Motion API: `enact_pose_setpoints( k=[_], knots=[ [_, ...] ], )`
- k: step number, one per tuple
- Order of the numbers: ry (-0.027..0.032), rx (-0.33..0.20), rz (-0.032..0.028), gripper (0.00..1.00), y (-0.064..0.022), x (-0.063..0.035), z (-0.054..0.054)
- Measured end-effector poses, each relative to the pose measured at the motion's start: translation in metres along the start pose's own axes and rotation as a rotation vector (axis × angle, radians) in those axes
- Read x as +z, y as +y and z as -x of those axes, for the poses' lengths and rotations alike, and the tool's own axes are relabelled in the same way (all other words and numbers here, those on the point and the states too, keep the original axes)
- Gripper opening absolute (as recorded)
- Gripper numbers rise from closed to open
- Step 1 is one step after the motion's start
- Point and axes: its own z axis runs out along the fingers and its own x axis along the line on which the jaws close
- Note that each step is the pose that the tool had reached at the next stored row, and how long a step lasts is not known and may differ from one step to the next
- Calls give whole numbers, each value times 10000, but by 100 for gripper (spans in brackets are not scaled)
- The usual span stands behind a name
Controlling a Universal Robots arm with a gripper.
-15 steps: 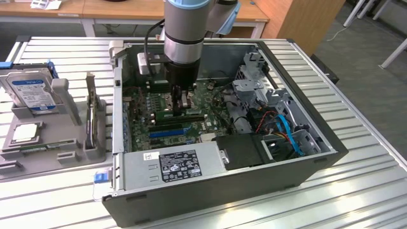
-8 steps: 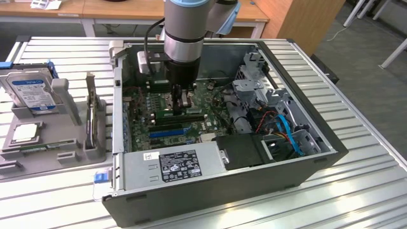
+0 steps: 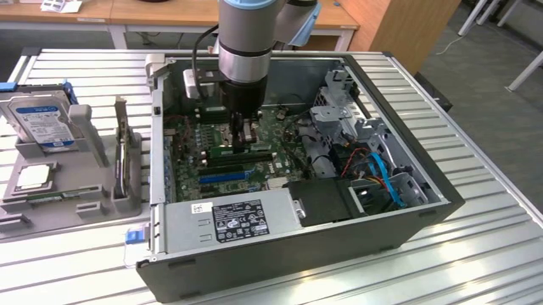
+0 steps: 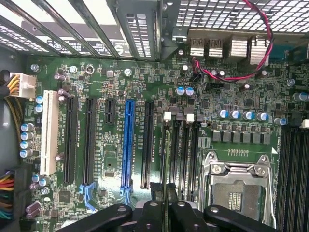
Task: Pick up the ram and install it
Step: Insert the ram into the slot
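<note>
My gripper [image 3: 246, 132] reaches down into the open computer case [image 3: 424, 210], just above the motherboard [image 3: 191, 143]. In the wrist view the black fingers [image 4: 118, 216] are shut on the ram [image 4: 166, 159]. The ram shows edge-on as a thin green strip running away from the gripper [image 4: 166, 215]. It lies in line with the first of the black memory slots [image 4: 176, 154], whose white latches [image 4: 167, 116] mark the far end. I cannot tell whether the ram touches the slot.
Beside the memory slots sits the CPU socket [image 4: 236, 188], with the blue expansion slot [image 4: 128, 145] on the other side. A power supply [image 3: 229, 219] fills the case's near end. At the exterior view's left, a grey tray [image 3: 93, 197] holds a hard drive [image 3: 42, 121] and an upright card [image 3: 123, 140].
</note>
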Motion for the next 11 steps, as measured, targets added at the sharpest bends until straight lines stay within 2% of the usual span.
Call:
enact_pose_setpoints(
  k=[5,10,11],
  knots=[
    [6,2,-3,13,13,-3,-1],
    [8,4,-145,13,85,-2,2],
    [9,5,-159,13,93,-2,3]
  ],
)
